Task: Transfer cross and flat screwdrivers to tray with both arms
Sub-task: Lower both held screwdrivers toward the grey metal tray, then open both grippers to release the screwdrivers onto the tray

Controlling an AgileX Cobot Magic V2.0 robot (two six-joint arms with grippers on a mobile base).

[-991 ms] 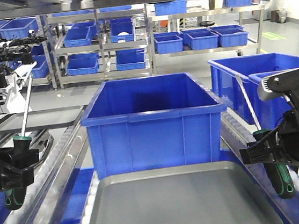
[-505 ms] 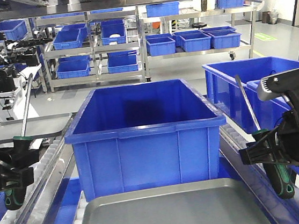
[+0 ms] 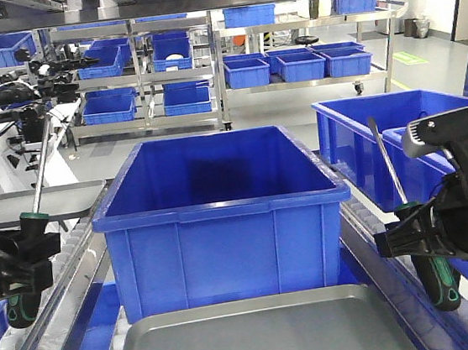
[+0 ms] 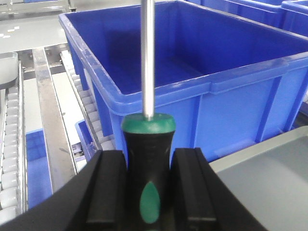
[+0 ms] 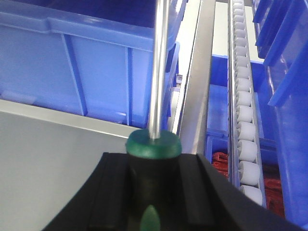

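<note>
Nearest, just in front of the blue bin (image 3: pixel 223 227), lies the grey tray (image 3: pixel 261 341), its far edge close to the bin's front wall. Left of the bin, the left tool (image 4: pixel 148 187) is clenched on the black-and-green handle of the left screwdriver (image 4: pixel 148 137), off the tray, shaft up and leaning toward the bin. Right of the bin, the right tool (image 5: pixel 151 192) grips the right screwdriver (image 5: pixel 154 144) likewise. Their tip types cannot be told. Behind the bin stand steel shelves (image 3: pixel 308 83) holding smaller blue crates (image 3: pixel 306 65).
</note>
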